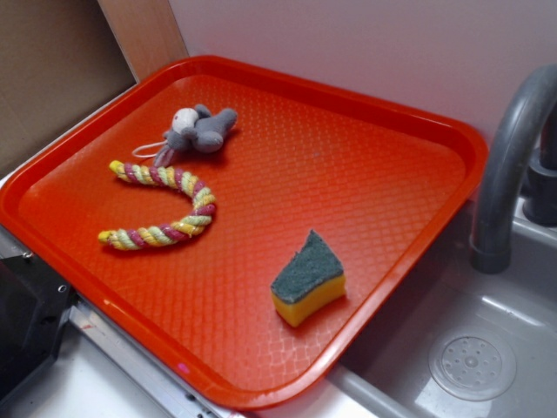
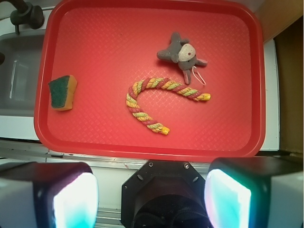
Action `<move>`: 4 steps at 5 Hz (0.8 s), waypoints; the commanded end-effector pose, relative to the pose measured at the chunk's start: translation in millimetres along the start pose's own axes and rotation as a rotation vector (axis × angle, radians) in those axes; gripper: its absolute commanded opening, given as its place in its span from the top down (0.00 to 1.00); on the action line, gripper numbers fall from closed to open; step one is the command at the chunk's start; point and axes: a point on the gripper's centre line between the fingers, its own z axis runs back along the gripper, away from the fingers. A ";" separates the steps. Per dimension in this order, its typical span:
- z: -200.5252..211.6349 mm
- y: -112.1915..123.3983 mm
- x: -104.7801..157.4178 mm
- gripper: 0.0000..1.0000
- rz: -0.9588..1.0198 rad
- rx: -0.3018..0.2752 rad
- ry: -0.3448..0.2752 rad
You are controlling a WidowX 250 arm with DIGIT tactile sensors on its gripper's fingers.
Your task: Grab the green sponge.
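Note:
The green sponge is a small wedge with a dark green top over yellow foam. It lies flat near the edge of the red tray on the sink side. In the wrist view my gripper hangs high above the tray's near rim, well away from the sponge. Its two pads stand far apart with nothing between them. The gripper does not show in the exterior view.
A striped rope toy curves across the tray's middle, with a grey plush animal just beyond it. A grey faucet and sink basin adjoin the tray by the sponge.

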 end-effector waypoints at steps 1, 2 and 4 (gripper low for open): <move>0.0 0.0 0.0 0.00 0.000 0.000 0.000; -20.3 -21.4 12.5 0.00 0.007 -0.016 -0.044; -77.4 -91.0 45.6 0.00 -0.020 -0.010 -0.079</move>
